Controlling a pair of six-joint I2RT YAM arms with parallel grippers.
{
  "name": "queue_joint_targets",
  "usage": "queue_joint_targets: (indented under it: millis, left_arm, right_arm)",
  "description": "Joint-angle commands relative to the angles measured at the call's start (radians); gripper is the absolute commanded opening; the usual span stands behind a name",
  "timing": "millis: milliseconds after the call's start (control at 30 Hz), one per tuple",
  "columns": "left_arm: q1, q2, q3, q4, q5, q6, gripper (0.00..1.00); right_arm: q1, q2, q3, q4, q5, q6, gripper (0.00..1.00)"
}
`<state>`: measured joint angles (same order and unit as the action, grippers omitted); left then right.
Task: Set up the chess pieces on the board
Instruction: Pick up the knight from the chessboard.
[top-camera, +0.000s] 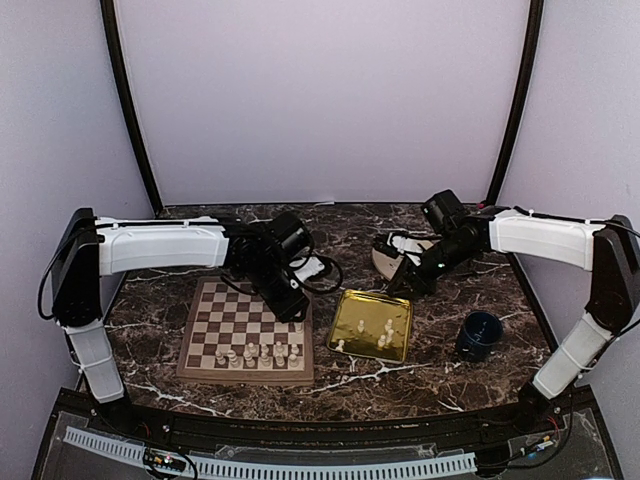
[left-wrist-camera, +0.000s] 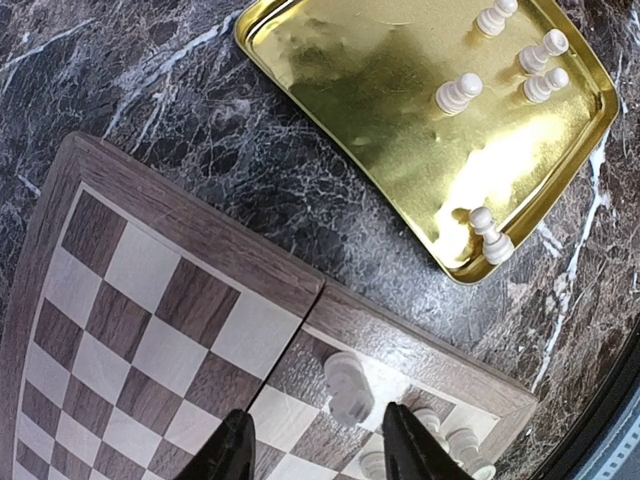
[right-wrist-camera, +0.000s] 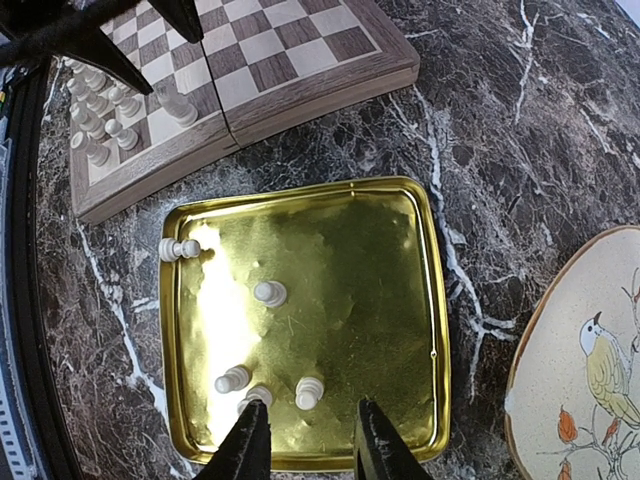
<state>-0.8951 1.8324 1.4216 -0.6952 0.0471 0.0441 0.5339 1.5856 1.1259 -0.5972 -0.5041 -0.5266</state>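
White left arm (top-camera: 160, 245) reaches over board (top-camera: 215, 322), jaws apart.

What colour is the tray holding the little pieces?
The tray is shiny gold; right wrist view shows it best.

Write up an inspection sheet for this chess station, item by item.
Surface: dark veined marble table.
Job's things: the board lies flat. Chess pieces stand along its near rows, and five more are on the gold tray, one of them lying down.
Clutter: blue cup to the right of the tray; bird plate behind the tray.
Grippers: left gripper is open over the board's right edge, with one piece standing ahead of its fingertips. Right gripper is open and empty, low over the tray.
Cables: a black cable loop hangs beside the left wrist.
Surroundings: plain pale walls and black frame posts.
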Motion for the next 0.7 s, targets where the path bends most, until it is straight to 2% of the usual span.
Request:
queue_joint_targets:
  millis: [0, 267, 667]
  left_arm:
    - [-0.013, 0.031, 0.034, -0.035, 0.029, 0.012, 0.46]
    - [-0.018, 0.077, 0.051, -0.032, 0.042, 0.014, 0.42]
    - [-0.021, 0.091, 0.048, -0.073, 0.054, 0.019, 0.27]
  right_arm:
    - [-0.006, 0.001, -0.007, 0.027, -0.018, -0.016, 0.3]
    - [-0.005, 0.03, -0.01, 0.024, -0.019, -0.022, 0.3]
    - [-0.005, 0.052, -0.004, 0.01, -0.029, -0.028, 0.3]
